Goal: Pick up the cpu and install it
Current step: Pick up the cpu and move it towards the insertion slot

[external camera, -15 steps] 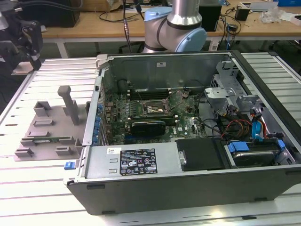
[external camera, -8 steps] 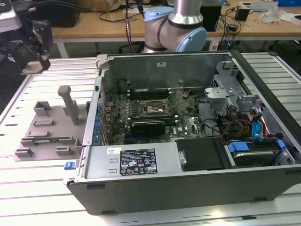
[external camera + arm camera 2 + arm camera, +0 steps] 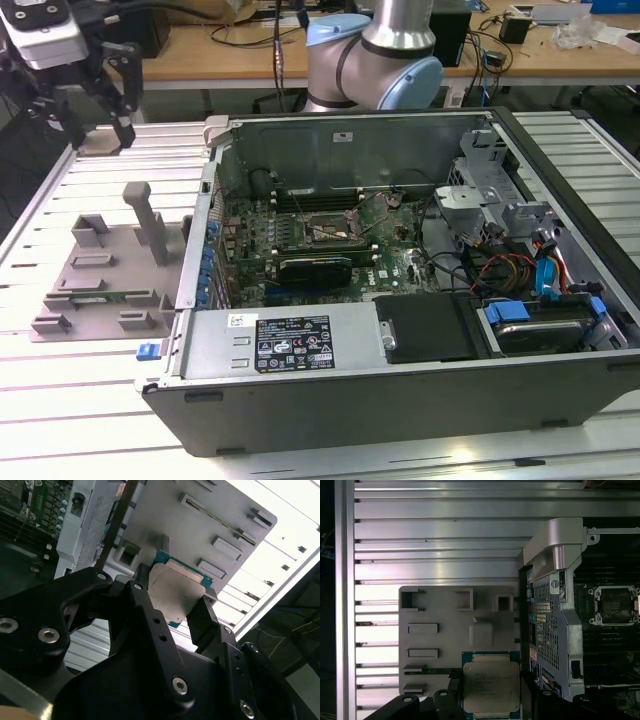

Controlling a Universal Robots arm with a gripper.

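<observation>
Fingers pinch the cpu above the grey fixture tray, beside the open computer case.

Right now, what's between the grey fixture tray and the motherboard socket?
The computer case's perforated metal wall stands between the fixture tray and the socket, seen in the first wrist view.

fixture tray on slatted table, exterior view's left of computer case, cpu within pincer
</observation>
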